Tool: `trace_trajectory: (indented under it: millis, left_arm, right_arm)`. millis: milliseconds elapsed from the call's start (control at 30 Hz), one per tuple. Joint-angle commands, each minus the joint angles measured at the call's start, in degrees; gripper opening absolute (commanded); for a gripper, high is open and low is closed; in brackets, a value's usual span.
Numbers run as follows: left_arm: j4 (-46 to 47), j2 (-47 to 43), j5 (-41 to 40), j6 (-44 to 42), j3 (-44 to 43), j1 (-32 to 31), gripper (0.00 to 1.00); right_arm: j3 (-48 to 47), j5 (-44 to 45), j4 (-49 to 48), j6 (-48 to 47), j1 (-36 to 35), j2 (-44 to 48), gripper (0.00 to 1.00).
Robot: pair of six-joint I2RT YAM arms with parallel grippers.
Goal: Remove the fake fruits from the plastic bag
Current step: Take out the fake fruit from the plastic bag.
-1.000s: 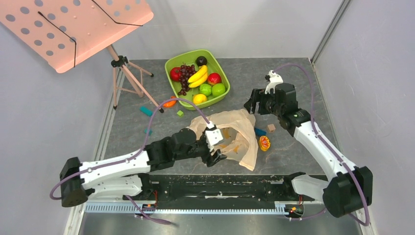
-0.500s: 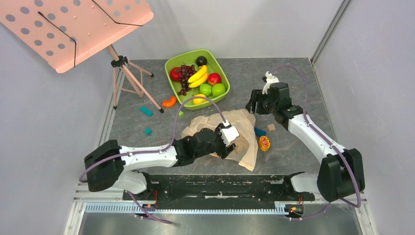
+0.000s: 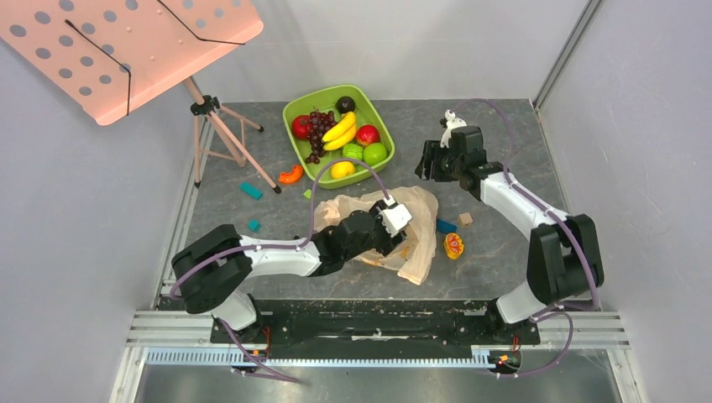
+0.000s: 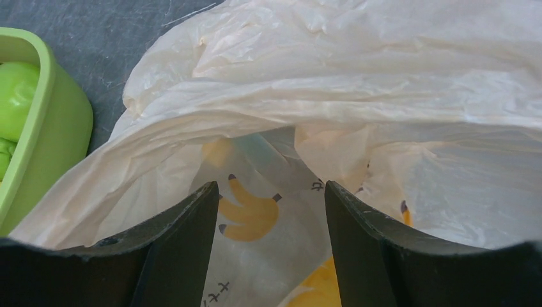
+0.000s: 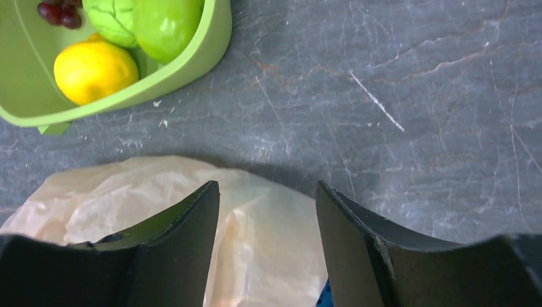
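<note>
1 plastic bag (image 3: 416, 210), 1 green tub (image 3: 332, 91) w/ 8 fake fruits (image 3: 339, 128), 1 pink stand (image 3: 126, 50), 2 robot arms (image 3: 277, 254).

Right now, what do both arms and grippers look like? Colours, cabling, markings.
The left arm and right arm match: white link shells, black joint housings, a purple cable looping along each. The left gripper and right gripper have matte black wedge-shaped fingers, a white camera block behind. No markings visible.
</note>
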State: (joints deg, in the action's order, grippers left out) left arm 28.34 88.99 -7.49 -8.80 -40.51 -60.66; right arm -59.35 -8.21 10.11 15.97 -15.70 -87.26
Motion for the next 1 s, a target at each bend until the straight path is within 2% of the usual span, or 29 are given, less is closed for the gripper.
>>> trace_trajectory:
  millis: [0,367,600,967]
  left_arm:
    - [7.57,2.54,-1.17,-4.08,-2.2,0.49,0.68]
    - [14.25,8.59,-4.29,-8.42,-2.03,0.55,0.7]
    - [15.77,11.22,-5.47,-9.3,-2.27,0.57,0.75]
    - [16.23,13.79,-5.78,-8.66,-3.08,1.38,0.77]
  right_arm:
    - [-5.71,1.11,-2.81,0.7,0.28,-4.97,0.59]
    - [-6.65,0.55,-4.5,1.41,0.28,-14.8,0.49]
    - [-2.37,-0.37,-5.45,2.0,-0.11,-14.71,0.47]
    - [3.86,-3.12,-6.75,2.92,-2.8,-13.35,0.47]
